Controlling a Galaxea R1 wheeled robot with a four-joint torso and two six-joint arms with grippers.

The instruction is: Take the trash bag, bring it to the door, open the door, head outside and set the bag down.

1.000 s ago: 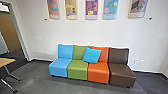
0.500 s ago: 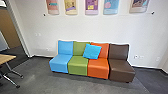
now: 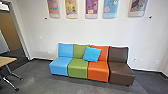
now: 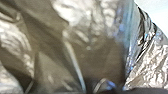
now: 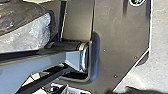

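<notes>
Apparently bag close at left wrist, likely held there for carrying. Couch ahead. Grip, both sides: can't tell.

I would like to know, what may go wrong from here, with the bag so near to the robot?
The thin, creased plastic of the bag shows close to the robot's jointed bar; it might catch there and tear.

The table has legs spread on the floor on the same side as the doorway; the robot or the bag might bump them if it turns that way too tightly.
</notes>
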